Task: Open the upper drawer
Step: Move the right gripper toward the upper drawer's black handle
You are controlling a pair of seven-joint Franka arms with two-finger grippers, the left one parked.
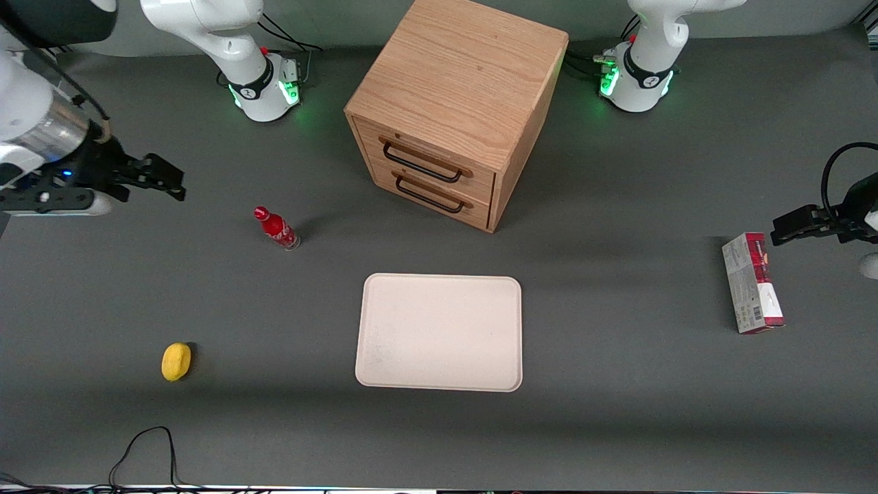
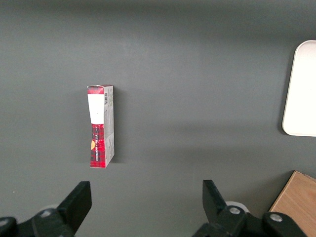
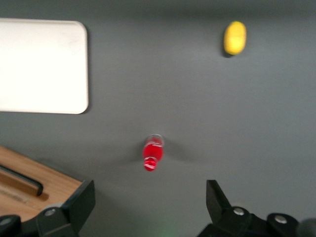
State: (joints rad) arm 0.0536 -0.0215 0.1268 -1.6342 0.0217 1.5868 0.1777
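The light oak cube cabinet [image 1: 456,75] stands toward the back middle of the table. Its upper drawer [image 1: 429,156] is shut flush, with a thin black wire handle [image 1: 420,165] across its face. The matching bottom drawer [image 1: 439,199] below it is shut too. My right gripper [image 1: 171,182] hangs open and empty above the table toward the working arm's end, well apart from the cabinet. In the right wrist view the gripper [image 3: 149,197] is open over bare table, and a corner of the cabinet [image 3: 54,190] with a black handle [image 3: 22,180] shows; I cannot tell which drawer's.
A red bottle [image 1: 276,228] stands upright between my gripper and the cabinet, also in the right wrist view [image 3: 151,153]. A cream tray [image 1: 439,333] lies in front of the cabinet. A yellow lemon-like object [image 1: 176,361] lies nearer the front camera. A red-and-white box [image 1: 752,283] lies toward the parked arm's end.
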